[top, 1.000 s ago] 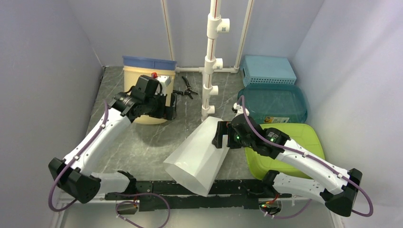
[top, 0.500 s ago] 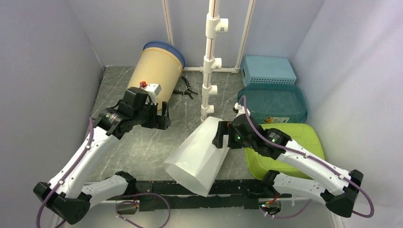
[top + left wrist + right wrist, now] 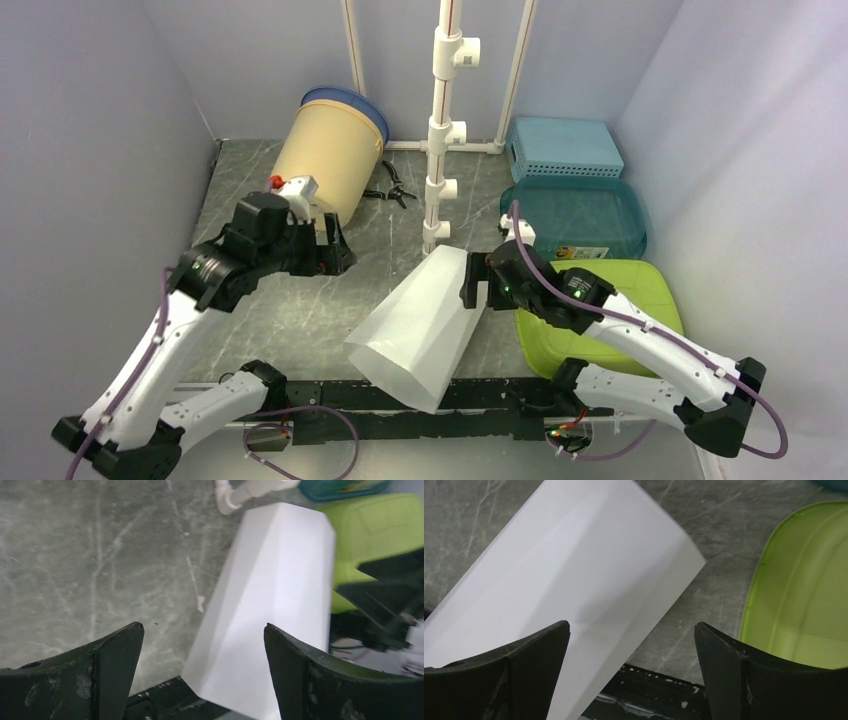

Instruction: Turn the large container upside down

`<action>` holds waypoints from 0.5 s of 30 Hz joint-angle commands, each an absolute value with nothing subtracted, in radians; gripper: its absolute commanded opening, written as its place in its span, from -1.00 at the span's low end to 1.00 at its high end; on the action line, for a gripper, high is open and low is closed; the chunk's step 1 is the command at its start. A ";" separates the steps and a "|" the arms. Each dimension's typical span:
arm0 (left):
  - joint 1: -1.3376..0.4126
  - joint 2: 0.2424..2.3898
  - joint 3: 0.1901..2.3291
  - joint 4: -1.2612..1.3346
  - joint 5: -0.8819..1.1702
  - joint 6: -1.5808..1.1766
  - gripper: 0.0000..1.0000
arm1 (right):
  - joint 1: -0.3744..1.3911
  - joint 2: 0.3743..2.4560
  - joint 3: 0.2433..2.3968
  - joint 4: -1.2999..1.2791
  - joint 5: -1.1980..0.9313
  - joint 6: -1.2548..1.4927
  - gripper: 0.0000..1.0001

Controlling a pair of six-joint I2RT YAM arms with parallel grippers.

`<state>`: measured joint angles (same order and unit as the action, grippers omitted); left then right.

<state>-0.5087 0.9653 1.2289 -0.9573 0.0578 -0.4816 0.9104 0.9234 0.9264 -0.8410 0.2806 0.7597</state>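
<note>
A white translucent container [image 3: 420, 320] lies on its side in the middle of the table, its wide end toward the front. It also shows in the left wrist view [image 3: 280, 605] and the right wrist view [image 3: 564, 580]. A cream bucket [image 3: 330, 155] with a blue rim stands tilted at the back left, leaning toward the back wall. My left gripper [image 3: 335, 252] is open and empty, just in front of the bucket, not touching it [image 3: 202, 626]. My right gripper [image 3: 475, 283] is open and empty at the white container's narrow far end [image 3: 631, 625].
A white PVC pipe stand [image 3: 445, 130] rises at the back centre, with black pliers [image 3: 393, 187] beside it. A light blue perforated basket [image 3: 563, 147], a teal bin [image 3: 575, 215] and a green tray [image 3: 600, 310] fill the right side. A black rail [image 3: 330, 400] runs along the front edge.
The cream bucket went from upright to tilted back against the wall. My left gripper drew back toward the near left. My right gripper shifted slightly right.
</note>
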 commanded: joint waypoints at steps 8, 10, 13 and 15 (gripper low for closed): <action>-0.505 0.712 1.174 -1.029 0.449 -0.726 0.89 | 0.618 0.979 0.981 -0.653 0.047 0.486 0.99; -0.505 0.676 1.123 -0.991 0.530 -0.770 0.88 | 0.587 0.993 0.989 -0.600 -0.048 0.441 0.99; -0.506 0.622 1.086 -0.997 0.575 -0.808 0.87 | 0.545 1.034 1.003 -0.553 -0.124 0.409 1.00; -0.505 0.591 1.076 -1.002 0.602 -0.844 0.87 | 0.505 1.078 1.019 -0.548 -0.196 0.387 0.99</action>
<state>-0.5083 0.6357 1.0954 -1.0187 0.4671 -0.7475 0.5579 1.0195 0.9703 -0.6544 -0.0067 0.4847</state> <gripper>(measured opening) 0.938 0.994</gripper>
